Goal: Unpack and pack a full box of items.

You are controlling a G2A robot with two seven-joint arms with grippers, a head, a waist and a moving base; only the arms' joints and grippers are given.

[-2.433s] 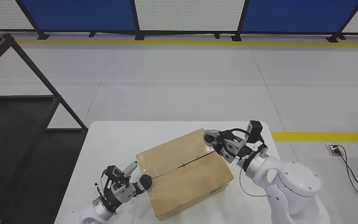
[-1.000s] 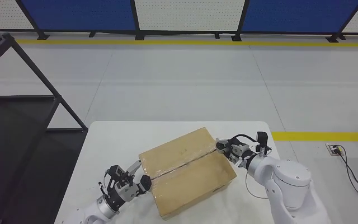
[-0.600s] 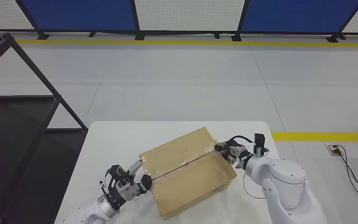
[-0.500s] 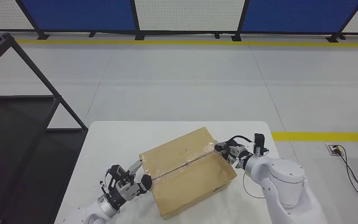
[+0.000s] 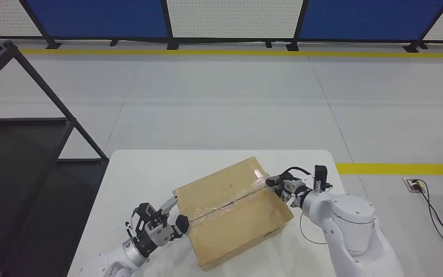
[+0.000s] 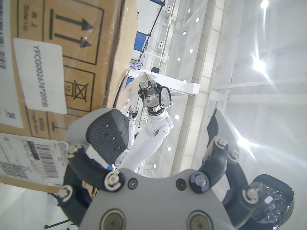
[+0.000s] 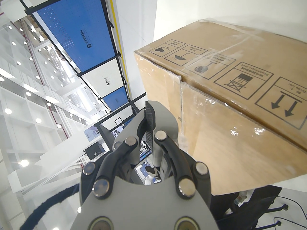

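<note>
The spread left pincer (image 5: 175, 215) sits at the near end of the closed box (image 5: 235, 225), which lies slantwise on the surface (image 5: 138, 173). Its taped seam (image 5: 223, 203) runs lengthwise to the far end, where the right pincer (image 5: 271, 182) waits, pressed together.

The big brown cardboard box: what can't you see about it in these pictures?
- Inside the brown cardboard box: every view, its shut, taped flaps cover it.
- Box underside: top view, it rests on the white table.
- Whether the right gripper pinches tape: right wrist view, its shut fingers hide the gap; top view, too small.
</note>
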